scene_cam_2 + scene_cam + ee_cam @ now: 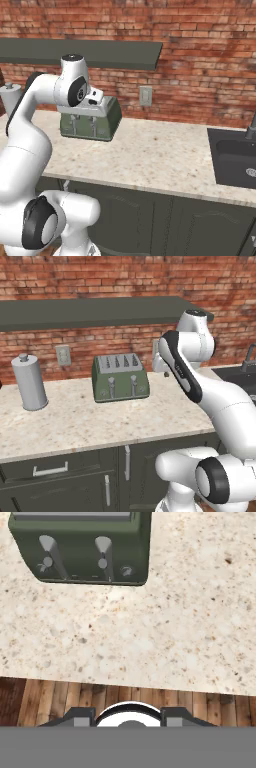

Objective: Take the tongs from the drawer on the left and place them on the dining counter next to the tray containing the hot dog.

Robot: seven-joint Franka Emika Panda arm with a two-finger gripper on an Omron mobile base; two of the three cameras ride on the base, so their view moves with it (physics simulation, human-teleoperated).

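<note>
- Far to the left of the gripper [128, 716], a grey paper-towel holder [29, 383] stands upright on the speckled worktop [100, 421].
- Below it, the drawer [50, 469] sits closed, bar handle horizontal; the tongs cannot be seen.
- Just ahead of the gripper sits a green toaster [82, 549].
- The gripper hangs above the worktop's front edge; its opening cannot be told.
- Off to the right lies a dark sink [235, 160].

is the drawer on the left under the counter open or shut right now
Shut. In the left base view the drawer front sits flush with the cabinet doors beside it, under the counter's edge, its silver bar handle untouched.
</note>
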